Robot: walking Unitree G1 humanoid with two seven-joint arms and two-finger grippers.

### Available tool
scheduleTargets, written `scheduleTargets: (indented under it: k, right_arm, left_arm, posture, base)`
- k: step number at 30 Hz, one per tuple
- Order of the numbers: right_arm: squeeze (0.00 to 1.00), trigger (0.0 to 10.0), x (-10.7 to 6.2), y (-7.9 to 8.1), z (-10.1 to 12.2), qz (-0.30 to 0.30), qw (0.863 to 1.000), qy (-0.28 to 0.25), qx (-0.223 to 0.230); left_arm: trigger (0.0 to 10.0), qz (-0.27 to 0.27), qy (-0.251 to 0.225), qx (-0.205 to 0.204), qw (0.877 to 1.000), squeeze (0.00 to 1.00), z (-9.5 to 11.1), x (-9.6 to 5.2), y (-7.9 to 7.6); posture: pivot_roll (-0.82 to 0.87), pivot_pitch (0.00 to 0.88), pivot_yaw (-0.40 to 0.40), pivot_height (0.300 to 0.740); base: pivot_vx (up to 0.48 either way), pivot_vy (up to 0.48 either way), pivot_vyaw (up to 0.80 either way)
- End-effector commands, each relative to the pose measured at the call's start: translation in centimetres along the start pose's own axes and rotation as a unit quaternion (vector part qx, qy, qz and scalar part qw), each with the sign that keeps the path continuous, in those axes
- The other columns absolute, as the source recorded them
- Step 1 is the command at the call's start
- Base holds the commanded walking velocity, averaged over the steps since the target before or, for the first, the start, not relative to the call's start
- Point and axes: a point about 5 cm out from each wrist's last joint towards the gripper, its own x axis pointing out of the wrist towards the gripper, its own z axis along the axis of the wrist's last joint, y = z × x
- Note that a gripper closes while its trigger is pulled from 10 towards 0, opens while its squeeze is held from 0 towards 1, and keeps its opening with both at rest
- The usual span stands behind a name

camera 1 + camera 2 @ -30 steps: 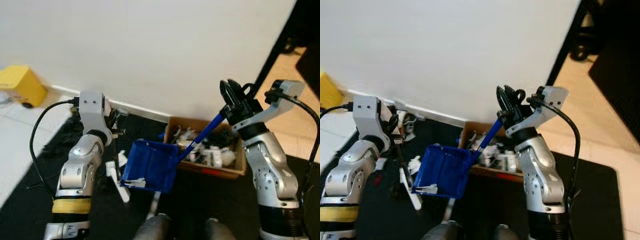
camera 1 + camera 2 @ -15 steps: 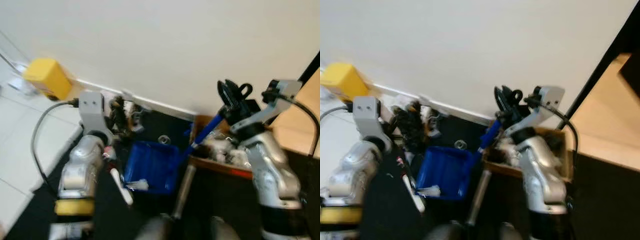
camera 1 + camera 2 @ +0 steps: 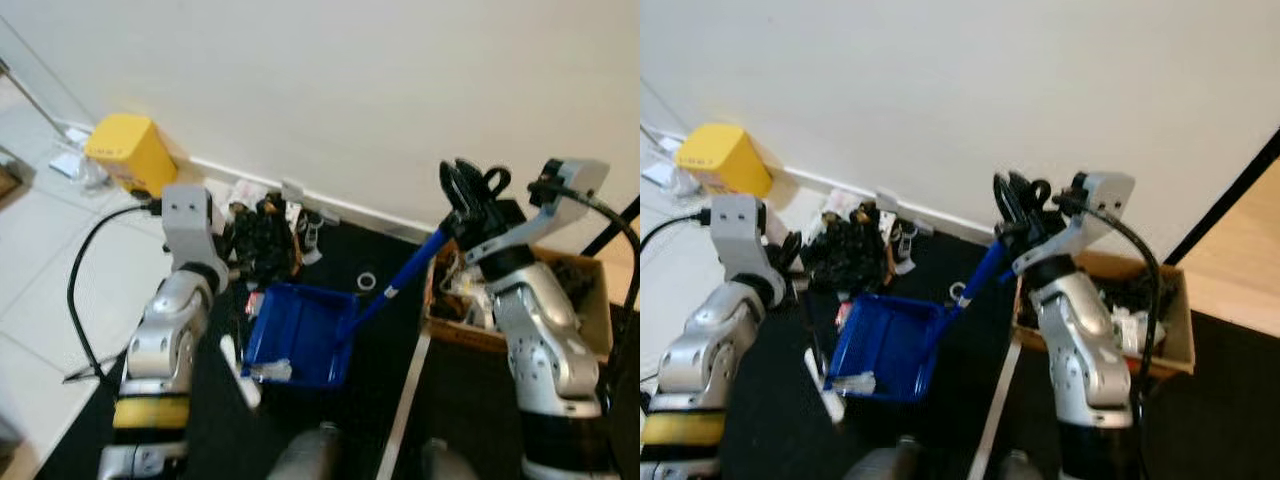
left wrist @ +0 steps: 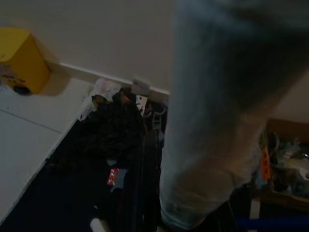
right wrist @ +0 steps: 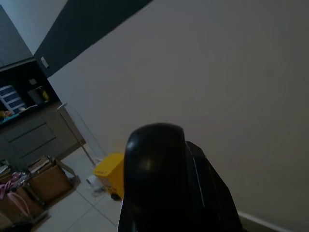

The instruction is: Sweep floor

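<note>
The view is swinging left since a second ago, so the brown cardboard box of litter is now sitting further right. The blue plastic dustpan is hanging over the black mat, its blue handle clenched in the right tool. The left tool, whose grip I cannot tell, is hovering beside a dark pile of debris near the yellow box.

White wall, black mat
</note>
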Motion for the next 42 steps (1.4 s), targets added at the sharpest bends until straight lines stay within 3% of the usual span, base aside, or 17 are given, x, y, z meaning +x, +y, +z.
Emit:
scheduleTargets:
  k: [1,16,28,42]
  right_arm:
    - [0.0,10.0,0.24,0.83,0.43,0.017,0.999,-0.024,0.026]
    - [0.0,10.0,0.22,0.89,0.43,0.018,0.999,-0.024,0.026]
    - [0.0,10.0,0.21,0.94,0.4,0.018,0.999,-0.024,0.027]
    - [0.0,10.0,0.12,0.96,0.4,0.017,0.999,-0.024,0.028]
  left_arm:
    - [10.0,-0.004,0.003,-0.007,1.0,0.0,-0.25,-0.19,0.07]
    - [10.0,-0.005,0.001,-0.006,1.0,0.0,-0.2,-0.14,0.03]
    - [10.0,-0.011,-0.002,0.004,1.0,0.0,-0.11,-0.14,-0.11]
    - [10.0,-0.013,-0.003,0.006,1.0,0.0,-0.11,-0.22,-0.22]
  posture:
    - [0.14,0.147,0.095,0.74]
    - [0.14,0.147,0.095,0.74]
    - [0.14,0.151,0.097,0.74]
    - [0.14,0.155,0.098,0.74]
  base:
    - [0.0,0.337,0.0]
    - [0.0,0.32,0.0]
    - [0.0,0.0,0.0]
    - [0.26,-0.381,0.0]
